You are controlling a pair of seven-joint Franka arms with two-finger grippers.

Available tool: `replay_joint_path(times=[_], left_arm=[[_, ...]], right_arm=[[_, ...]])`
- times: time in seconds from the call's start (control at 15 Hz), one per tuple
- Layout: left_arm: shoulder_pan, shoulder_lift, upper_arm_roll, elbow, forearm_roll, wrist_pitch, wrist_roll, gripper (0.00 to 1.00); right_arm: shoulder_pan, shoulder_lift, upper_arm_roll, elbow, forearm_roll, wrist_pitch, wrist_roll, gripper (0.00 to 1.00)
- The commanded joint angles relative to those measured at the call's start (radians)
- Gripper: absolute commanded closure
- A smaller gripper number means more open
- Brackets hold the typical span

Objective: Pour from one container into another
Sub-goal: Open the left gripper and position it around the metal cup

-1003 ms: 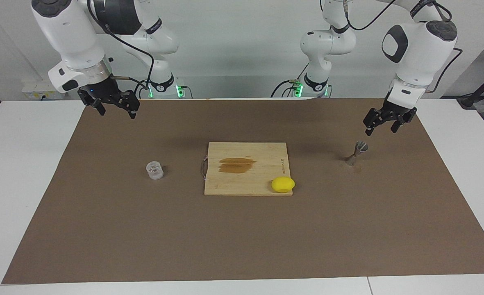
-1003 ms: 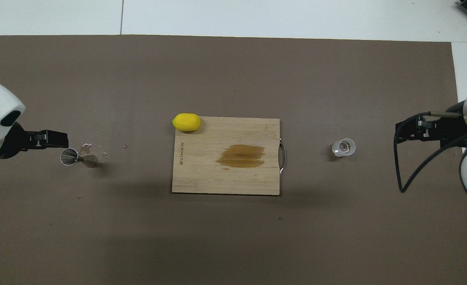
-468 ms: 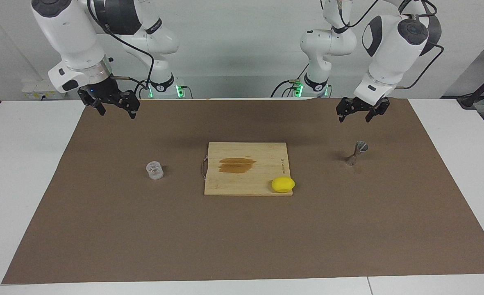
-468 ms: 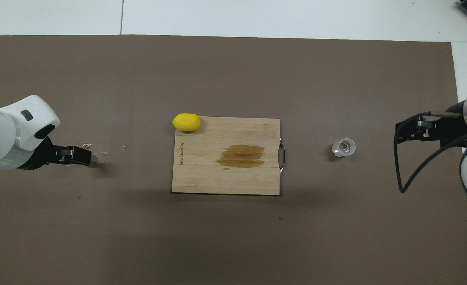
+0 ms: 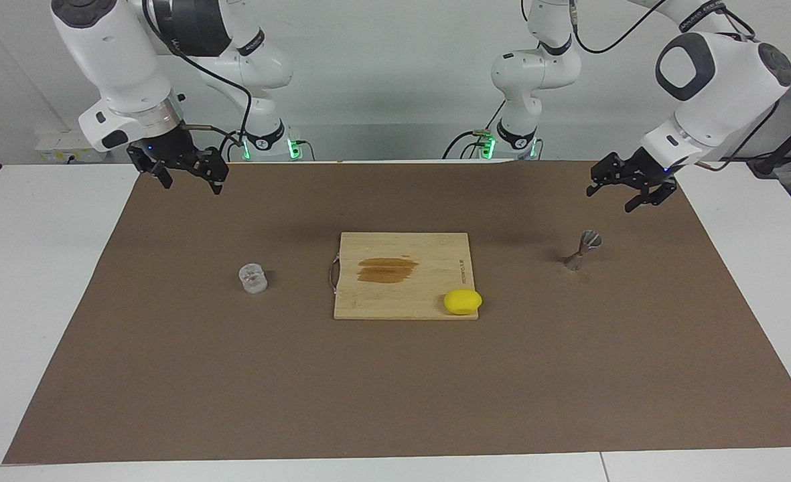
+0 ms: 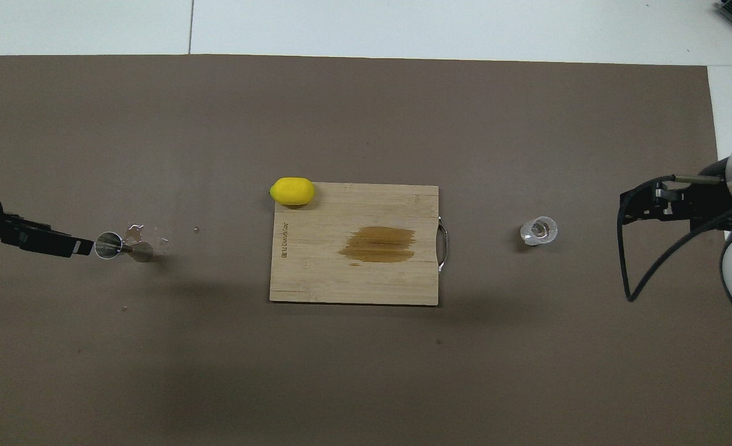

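The clear ribbed glass cup (image 5: 253,278) (image 6: 538,230) stands on the brown mat toward the right arm's end, beside the cutting board. Toward the left arm's end stands the silver hourglass jigger (image 5: 583,249) (image 6: 118,246). My left gripper (image 5: 613,199) (image 6: 83,248) hangs open over the mat just beside the jigger, clear of it. Over the mat at its own end, my right gripper (image 5: 193,186) (image 6: 625,210) waits raised and open, well away from the cup. Neither gripper holds anything.
A wooden cutting board (image 5: 375,294) (image 6: 316,279) with a dark wet stain lies mid-mat. A yellow lemon (image 5: 463,301) (image 6: 292,191) rests at its corner farthest from the robots. Small clear droplets (image 6: 135,230) lie around the jigger.
The left arm swung toward the robots and the middle, then back out toward its own end, turning its gripper. The right arm, cup and jigger have not moved.
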Motion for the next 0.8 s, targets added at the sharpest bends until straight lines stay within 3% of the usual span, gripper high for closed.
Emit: replay_joint_path(times=[0.0,0.2,0.74], left_arm=[[0.071,0.072,-0.008,0.036,-0.134,-0.03,0.203,0.0],[0.147,0.098,-0.008,0.024,-0.242,-0.033,0.442,0.0],[0.311,0.291,-0.008,0.036,-0.561,-0.149,0.961,0.0]], right_arm=[[-0.01,-0.022,0.004,-0.022,-0.001,0.006,-0.016,0.0],[-0.01,-0.022,0.004,-0.022,-0.001,0.006,-0.015,0.0],[-0.01,-0.022,0.004,-0.022,-0.001,0.006,-0.015,0.0]])
